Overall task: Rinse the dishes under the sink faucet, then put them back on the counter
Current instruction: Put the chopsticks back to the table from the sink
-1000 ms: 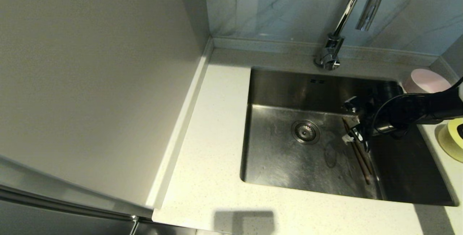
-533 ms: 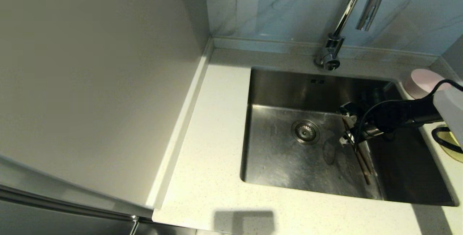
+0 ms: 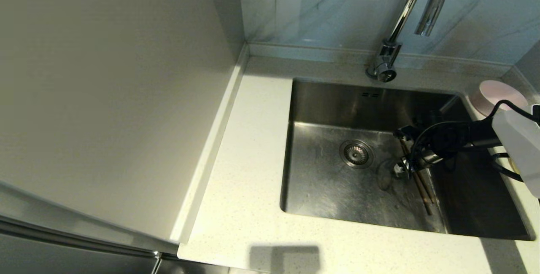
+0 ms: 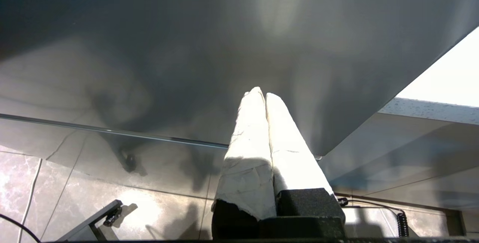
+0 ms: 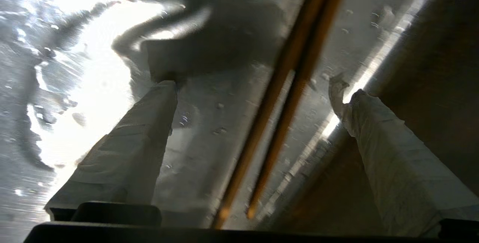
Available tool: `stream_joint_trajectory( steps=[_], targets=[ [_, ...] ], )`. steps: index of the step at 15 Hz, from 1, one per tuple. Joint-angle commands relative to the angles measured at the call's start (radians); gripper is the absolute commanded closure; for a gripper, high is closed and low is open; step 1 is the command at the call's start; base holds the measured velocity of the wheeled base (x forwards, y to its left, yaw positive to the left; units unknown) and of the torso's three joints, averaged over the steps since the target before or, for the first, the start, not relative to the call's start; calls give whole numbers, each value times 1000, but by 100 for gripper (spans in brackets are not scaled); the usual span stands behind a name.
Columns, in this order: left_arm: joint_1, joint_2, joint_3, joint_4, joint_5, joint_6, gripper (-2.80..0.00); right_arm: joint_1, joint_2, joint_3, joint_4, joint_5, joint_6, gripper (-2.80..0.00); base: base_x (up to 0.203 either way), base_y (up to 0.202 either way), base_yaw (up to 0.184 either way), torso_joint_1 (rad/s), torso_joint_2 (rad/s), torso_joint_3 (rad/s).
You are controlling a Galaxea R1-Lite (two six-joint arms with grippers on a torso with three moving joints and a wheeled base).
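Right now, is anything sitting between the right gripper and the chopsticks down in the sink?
Nothing visible. The right gripper hangs open just above the chopsticks, its fingers on either side of the pair, which lies side by side on the wet floor of the sink near its right wall.

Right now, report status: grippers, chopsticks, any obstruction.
Right gripper open, low in sink, fingers straddling chopsticks. Chopsticks flat on basin floor, not gripped. Left gripper shut, parked. Nothing between fingers and chopsticks.
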Motion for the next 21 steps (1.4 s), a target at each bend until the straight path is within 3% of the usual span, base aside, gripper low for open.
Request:
stream_joint_trajectory(
  steps=[1,6,11,20,21],
  targets=[
    [0,-3,0,0,0,0,0,-8,15,-20,4,36,-1,-280,0,0,0,0,0,0],
    [0,-3,0,0,0,0,0,-48,51,-180,173,117,22,-280,0,0,0,0,0,0],
    [0,-3,0,0,0,0,0,-70,69,-180,187,151,22,-280,0,0,0,0,0,0],
    [0,-3,0,0,0,0,0,-57,104,-184,183,128,18,-280,0,0,0,0,0,0],
    [0,-3,0,0,0,0,0,-57,106,-184,183,127,15,0,0,0,0,0,0,0]
  ],
)
